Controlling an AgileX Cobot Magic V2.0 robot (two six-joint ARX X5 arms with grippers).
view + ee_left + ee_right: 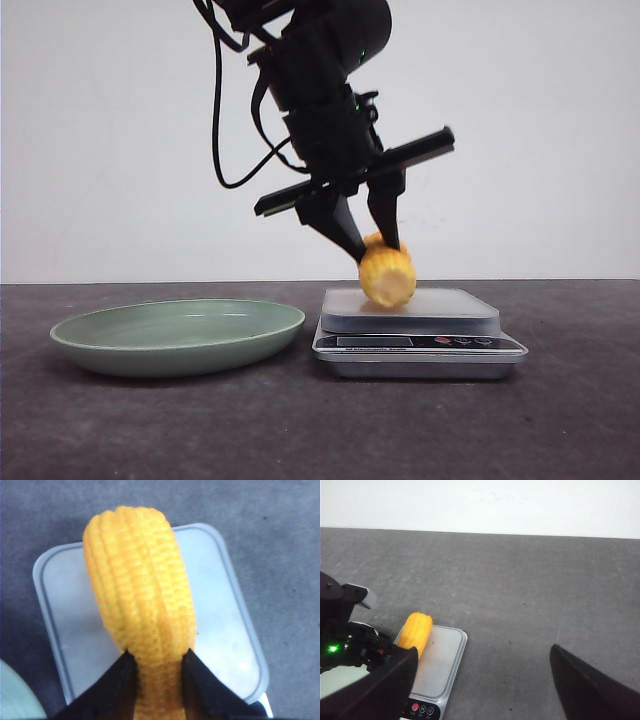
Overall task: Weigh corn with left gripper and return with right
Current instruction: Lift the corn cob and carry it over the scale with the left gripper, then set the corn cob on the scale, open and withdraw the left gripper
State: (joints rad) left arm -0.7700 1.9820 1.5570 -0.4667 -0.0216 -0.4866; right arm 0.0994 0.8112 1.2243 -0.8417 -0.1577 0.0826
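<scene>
Corn [387, 277]: short yellow-orange cob, lying over the platform of the scale [420, 335], its lower end at or just above the grey weighing plate; contact cannot be told.

Left gripper [378, 250]: reaching down from above, jaws pinching one end of the corn, one pointed finger on each side.

Right gripper [480, 680]: jaws standing spread wide and holding nothing, hanging above the bench [560, 420], apart from the scale.

Green plate [178, 336]: sitting on the bench just beside the scale, on the robot's left of it.

Scale: silver, buttons along its front edge, resting on the dark bench.
</scene>
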